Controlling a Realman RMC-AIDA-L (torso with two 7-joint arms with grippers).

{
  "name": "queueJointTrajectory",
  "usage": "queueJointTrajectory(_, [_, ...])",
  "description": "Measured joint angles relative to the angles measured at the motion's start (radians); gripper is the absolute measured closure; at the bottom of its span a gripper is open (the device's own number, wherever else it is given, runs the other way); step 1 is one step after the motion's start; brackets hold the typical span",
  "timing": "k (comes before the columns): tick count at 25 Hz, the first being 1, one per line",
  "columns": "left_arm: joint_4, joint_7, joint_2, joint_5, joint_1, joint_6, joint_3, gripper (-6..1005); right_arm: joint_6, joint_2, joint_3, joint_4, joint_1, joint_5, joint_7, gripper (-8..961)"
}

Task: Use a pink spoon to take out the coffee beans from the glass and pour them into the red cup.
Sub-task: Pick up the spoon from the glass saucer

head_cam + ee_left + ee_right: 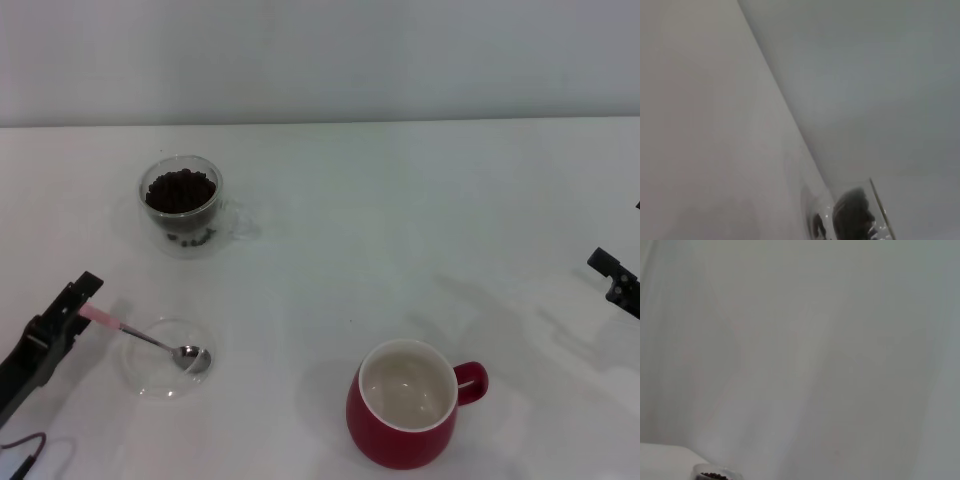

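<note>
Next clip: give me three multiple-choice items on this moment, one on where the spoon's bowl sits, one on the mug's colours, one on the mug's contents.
1. Where does the metal bowl of the pink-handled teaspoon rest?
A. in the shallow clear glass dish
B. in the red mug
C. on the heap of beans

2. What colours is the rounded ceramic mug?
A. all white
B. red outside, cream inside
C. blue outside, red inside

3. What is inside that mug?
A. a full load of beans
B. the spoon
C. nothing visible

Answers: 1 A, the head view shows the spoon's bowl in the dish, its handle at the left gripper. 2 B, glossy red wall, pale interior. 3 C, the dark coffee beans fill the clear double-walled glass cup.
</note>
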Motion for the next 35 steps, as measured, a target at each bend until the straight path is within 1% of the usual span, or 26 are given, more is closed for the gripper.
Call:
queueJointTrajectory(7, [0.046,-0.025,0.002,0.028,-0.009,-0.025,0.002,123,-0.003,0.016,0.014,-0.017,-0.009,0.0,-0.001,183])
queueJointTrajectory(15, [0.047,-0.026,-0.001,0.054,-0.028,-0.053,0.001,124,-0.003,0.022,0.031,-0.021,-0.011,0.0,-0.002,183])
queueJointTrajectory(28, [0.048,-0.013,-0.007,0.045,-0.014,-0.061,-0.01,124,-0.003,0.027,0.052,-0.022,-0.012,0.0,-0.003,183])
queueJointTrajectory(31, [0.048,-0.012,-0.007,0.044,-0.014,-0.061,-0.01,230,-0.003,0.028,0.053,-0.023,-0.012,0.0,-0.003,184])
queueJointTrajectory(35, [0.048,-0.012,-0.005,0.044,-0.016,-0.061,-0.009,407,-0.003,0.028,0.054,-0.023,-0.012,0.0,-0.003,184])
